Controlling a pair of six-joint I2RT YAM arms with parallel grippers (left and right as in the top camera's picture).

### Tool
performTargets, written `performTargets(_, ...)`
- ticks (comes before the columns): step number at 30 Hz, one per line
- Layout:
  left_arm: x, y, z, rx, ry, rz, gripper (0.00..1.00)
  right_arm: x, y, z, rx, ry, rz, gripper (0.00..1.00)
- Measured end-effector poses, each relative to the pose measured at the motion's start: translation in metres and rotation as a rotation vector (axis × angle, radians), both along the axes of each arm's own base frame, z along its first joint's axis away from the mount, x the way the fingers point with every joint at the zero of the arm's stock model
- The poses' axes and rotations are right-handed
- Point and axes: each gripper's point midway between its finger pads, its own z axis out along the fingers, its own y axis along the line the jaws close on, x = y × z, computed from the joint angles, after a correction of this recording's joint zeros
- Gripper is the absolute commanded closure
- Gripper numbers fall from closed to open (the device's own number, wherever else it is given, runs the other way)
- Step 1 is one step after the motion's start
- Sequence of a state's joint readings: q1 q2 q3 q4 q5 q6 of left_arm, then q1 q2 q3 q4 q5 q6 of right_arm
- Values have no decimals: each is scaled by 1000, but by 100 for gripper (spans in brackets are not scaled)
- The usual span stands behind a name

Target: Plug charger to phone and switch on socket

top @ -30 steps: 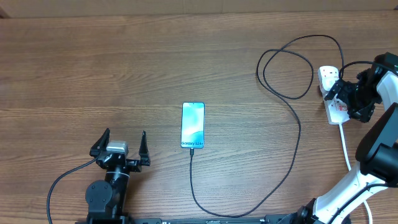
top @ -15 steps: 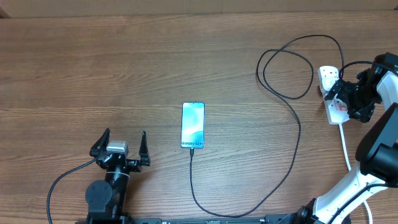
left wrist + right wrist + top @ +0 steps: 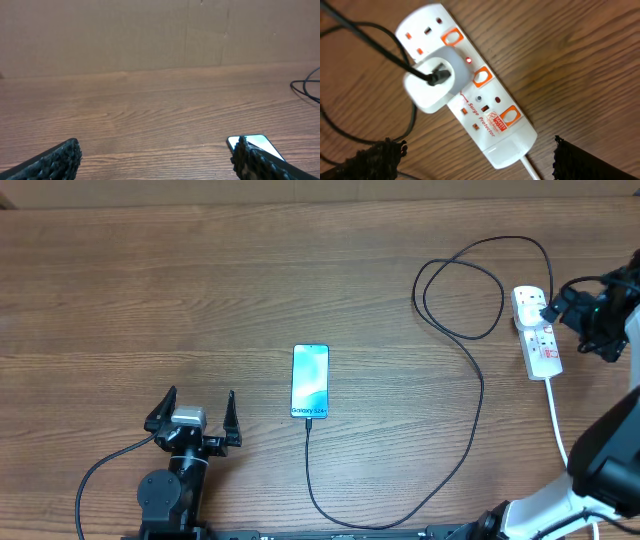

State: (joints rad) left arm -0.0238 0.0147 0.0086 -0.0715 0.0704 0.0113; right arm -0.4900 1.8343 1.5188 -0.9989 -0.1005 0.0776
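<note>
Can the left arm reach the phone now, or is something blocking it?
Probably yes. The left end effector is open and sits left of the phone, with only bare table between them. The charger runs from the phone's near edge, clear of that path.

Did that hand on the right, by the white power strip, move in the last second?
Yes. The right hand was over the socket a second ago; it has now risen, staying above it.

Black charger [image 3: 440, 77] links the flat-lying phone [image 3: 310, 381] to the white socket [image 3: 490, 115], red light on.
</note>
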Motion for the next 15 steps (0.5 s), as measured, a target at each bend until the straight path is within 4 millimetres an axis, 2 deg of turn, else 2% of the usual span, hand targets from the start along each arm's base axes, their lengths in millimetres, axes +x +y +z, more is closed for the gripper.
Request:
performTargets(11,0,0,0,0,0,0,1,-4,2,53,-63,-118,0,0)
performTargets(15,0,0,0,0,0,0,0,-5,3,66,-79,-148,0,0)
